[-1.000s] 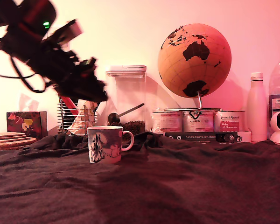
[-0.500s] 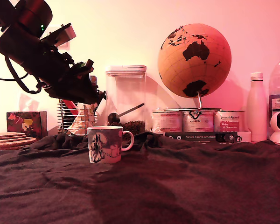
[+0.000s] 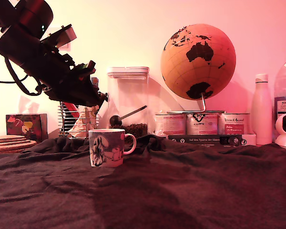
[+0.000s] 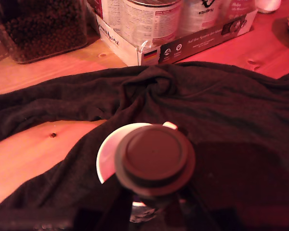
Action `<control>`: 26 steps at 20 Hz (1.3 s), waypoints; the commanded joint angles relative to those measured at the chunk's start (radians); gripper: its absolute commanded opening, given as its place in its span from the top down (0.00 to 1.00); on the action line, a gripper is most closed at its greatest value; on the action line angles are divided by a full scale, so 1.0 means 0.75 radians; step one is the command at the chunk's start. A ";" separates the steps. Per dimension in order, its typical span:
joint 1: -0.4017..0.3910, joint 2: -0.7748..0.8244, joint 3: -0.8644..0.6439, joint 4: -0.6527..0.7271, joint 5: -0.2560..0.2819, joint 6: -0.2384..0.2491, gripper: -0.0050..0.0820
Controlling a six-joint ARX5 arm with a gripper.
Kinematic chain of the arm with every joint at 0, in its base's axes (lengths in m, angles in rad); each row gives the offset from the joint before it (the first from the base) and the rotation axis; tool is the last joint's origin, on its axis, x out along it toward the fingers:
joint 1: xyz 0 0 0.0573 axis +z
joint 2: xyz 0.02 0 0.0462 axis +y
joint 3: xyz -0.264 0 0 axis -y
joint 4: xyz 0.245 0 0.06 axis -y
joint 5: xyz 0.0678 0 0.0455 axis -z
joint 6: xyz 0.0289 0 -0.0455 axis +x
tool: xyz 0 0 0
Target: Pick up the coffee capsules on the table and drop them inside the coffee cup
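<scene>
I have a grey-brown coffee capsule (image 4: 155, 159) pinched in the gripper (image 3: 99, 95), flat face toward the wrist camera, hanging above the coffee cup (image 3: 107, 147) on the dark cloth of the table (image 3: 190, 191); from the wrist the pod overlaps the mug's pale rim but sits partly off its mouth, so I judge it wise to centre over the opening before letting go; a release now might clip the rim. Behind stand the clear canister (image 3: 129, 101), tins (image 3: 202, 123) and globe (image 3: 198, 61), none in the way; the bunched cloth could catch a stray pod.
</scene>
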State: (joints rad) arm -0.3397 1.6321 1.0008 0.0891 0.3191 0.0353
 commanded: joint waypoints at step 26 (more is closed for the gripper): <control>-0.045 0.451 0.596 -0.615 -0.010 0.072 0.82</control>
State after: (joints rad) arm -0.3672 1.9522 1.4395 -0.3717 0.3126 0.0826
